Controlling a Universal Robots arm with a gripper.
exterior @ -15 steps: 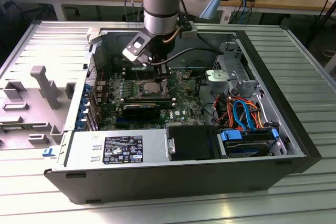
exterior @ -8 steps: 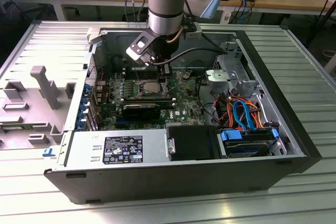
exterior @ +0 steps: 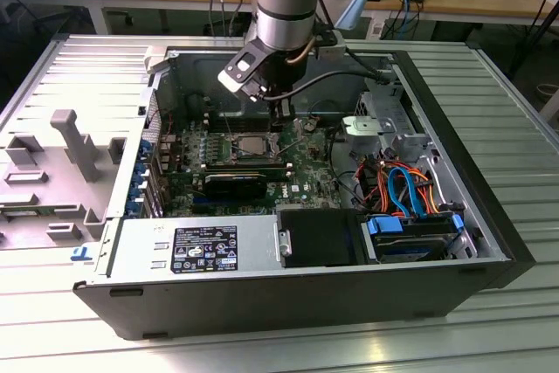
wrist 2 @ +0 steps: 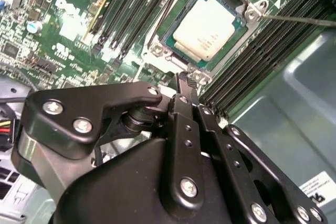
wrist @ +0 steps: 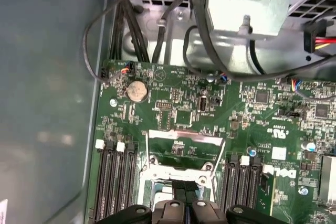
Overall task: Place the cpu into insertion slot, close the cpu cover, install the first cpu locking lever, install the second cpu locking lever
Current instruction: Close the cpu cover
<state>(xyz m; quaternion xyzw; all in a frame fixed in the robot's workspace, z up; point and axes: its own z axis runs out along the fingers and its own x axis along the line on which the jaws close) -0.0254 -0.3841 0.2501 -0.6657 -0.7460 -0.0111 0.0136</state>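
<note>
The cpu (wrist 2: 210, 27), a flat square chip with a dull silver top, lies in the insertion slot (wrist 2: 164, 46) on the green motherboard; it also shows as the cpu (exterior: 251, 144) in the exterior view. The cpu cover (wrist: 186, 135), a thin silver frame with a window, stands flipped up from the socket. A thin metal locking lever (wrist 2: 299, 21) sticks out away from the socket's corner. My gripper (wrist 2: 185, 80) hangs just beside the socket's edge with its black fingers (wrist: 177, 188) pressed together, and nothing shows between them. In the exterior view the gripper (exterior: 281, 124) sits just to the right of the chip.
Long black memory slots (wrist 2: 247, 59) flank the socket on both sides. A long black card (exterior: 236, 185) lies in front of the socket. The power supply (exterior: 192, 251), a drive bay with coloured cables (exterior: 406, 189) and the case walls (exterior: 454, 146) enclose the board.
</note>
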